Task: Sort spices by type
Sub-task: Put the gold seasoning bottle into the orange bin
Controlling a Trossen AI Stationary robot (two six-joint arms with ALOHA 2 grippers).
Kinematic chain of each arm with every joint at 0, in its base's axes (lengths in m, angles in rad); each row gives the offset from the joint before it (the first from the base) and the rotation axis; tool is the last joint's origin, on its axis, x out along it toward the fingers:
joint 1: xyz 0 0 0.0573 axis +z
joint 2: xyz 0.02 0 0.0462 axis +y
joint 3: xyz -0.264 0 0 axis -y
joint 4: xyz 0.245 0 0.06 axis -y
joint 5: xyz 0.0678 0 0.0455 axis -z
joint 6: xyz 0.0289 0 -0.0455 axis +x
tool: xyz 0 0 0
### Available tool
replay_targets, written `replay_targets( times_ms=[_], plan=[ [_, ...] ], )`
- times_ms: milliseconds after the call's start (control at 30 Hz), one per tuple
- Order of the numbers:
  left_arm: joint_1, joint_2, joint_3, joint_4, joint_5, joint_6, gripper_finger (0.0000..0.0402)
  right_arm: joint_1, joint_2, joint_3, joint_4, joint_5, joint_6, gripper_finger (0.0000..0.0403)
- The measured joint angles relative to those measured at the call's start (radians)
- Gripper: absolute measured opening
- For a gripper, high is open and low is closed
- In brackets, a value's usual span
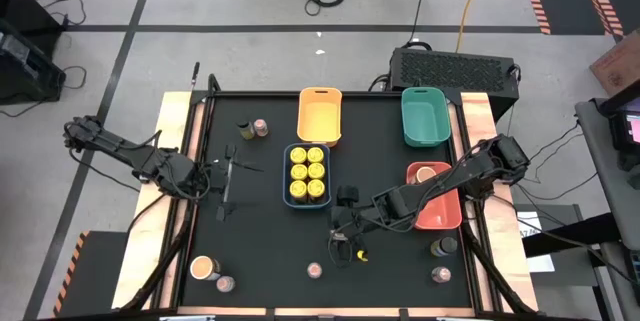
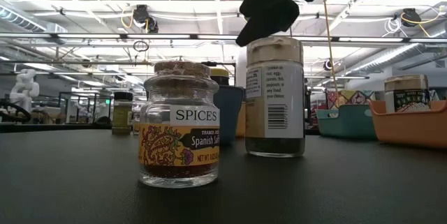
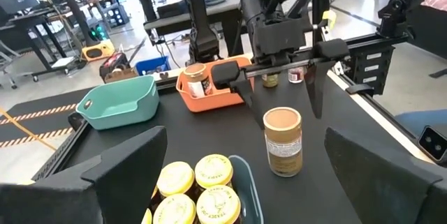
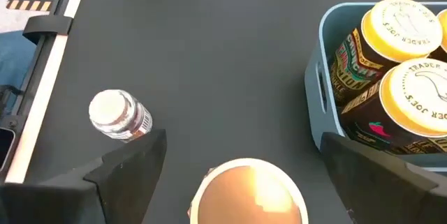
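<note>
The black table (image 1: 270, 251) is sitting under bright workshop lights, with your blue tray (image 1: 288, 175) mid-table holding six yellow-lidded jars (image 1: 307, 170). Your right gripper (image 1: 342, 244) is hovering just above a tan-lidded jar (image 3: 282, 140) near the table's front centre, jaws spread wide on either side of it and not pinching it (the wrist camera is looking straight down on its lid). A cork-topped saffron jar (image 2: 179, 123) is standing nearby. Your left gripper (image 1: 226, 176) is waiting left of the blue tray, jaws spread.
</note>
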Motion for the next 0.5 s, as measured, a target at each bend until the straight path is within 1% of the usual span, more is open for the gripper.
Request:
replay_targets(
  times_ms=[300,500],
  plan=[
    [0.0,0.0,0.0,-0.022,0.0,-0.017,0.0391,0.004,-0.001,0.001,-0.061,-0.001,0.072,0.0373],
    [0.0,0.0,0.0,-0.022,0.0,-0.018,0.0391,0.005,-0.002,-0.046,-0.055,-0.002,0.13,0.0373]
  ],
)
